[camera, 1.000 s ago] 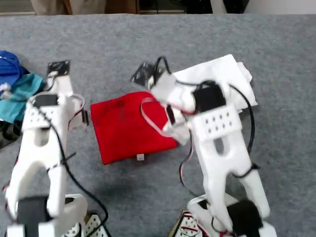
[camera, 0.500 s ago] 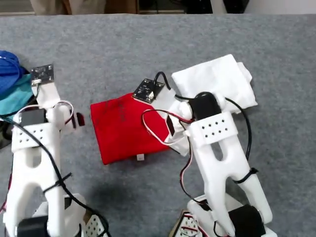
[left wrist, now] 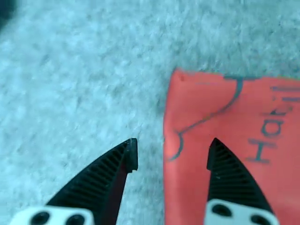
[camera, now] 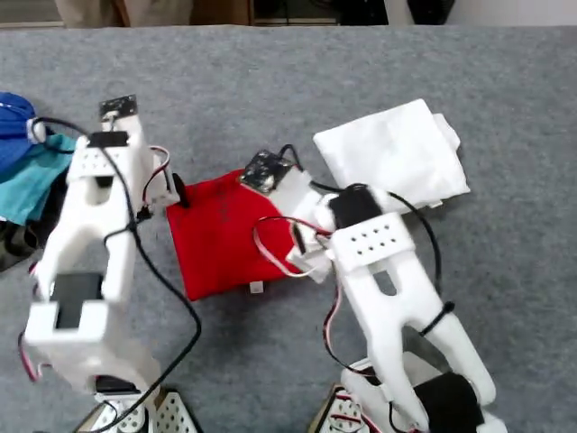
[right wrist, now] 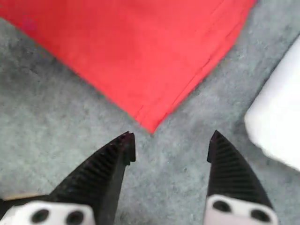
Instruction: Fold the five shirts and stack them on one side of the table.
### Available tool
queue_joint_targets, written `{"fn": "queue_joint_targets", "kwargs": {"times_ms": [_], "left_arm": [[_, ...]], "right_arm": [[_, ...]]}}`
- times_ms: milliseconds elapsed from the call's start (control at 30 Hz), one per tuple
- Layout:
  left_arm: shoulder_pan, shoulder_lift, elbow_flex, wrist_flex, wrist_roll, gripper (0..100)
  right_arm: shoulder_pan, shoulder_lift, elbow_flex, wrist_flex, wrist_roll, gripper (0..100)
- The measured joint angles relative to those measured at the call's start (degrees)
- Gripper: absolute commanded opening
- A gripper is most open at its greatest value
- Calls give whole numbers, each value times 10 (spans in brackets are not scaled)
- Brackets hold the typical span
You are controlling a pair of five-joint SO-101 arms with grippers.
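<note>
Red shirt (camera: 221,239) folded flat, skewed; label (camera: 256,288) at near edge.

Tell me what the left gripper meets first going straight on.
Probably the edge of the red shirt: the open left gripper straddles it, one jaw above shirt, one above the table. Depth unclear.
</note>
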Motion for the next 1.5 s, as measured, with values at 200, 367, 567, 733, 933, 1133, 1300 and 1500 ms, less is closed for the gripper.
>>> {"fn": "queue_joint_targets", "kwargs": {"times_ms": [200,367,567,733,933,1133,1300,1500], "left_arm": [[-1,112,-78,-1,-9,250],[-1,123,-92,-1,-19,250],[-1,124,-92,-1,-19,247],[2,124,-91,-15,-19,188],[6,120,-64,-55,-18,181],[14,120,-63,-58,-18,109],[34,120,-63,-78,-18,47],[35,120,-62,-84,-18,29]], "right_arm": [[-55,116,-11,-39,-65,260],[-55,169,-45,-51,-73,259],[-33,223,-46,-79,-73,257],[-30,273,-47,-103,-76,257],[-30,319,-69,-116,-77,256],[-24,324,-74,-115,-78,234],[3,324,-77,-113,-76,49],[34,324,-77,-113,-79,1]]}}
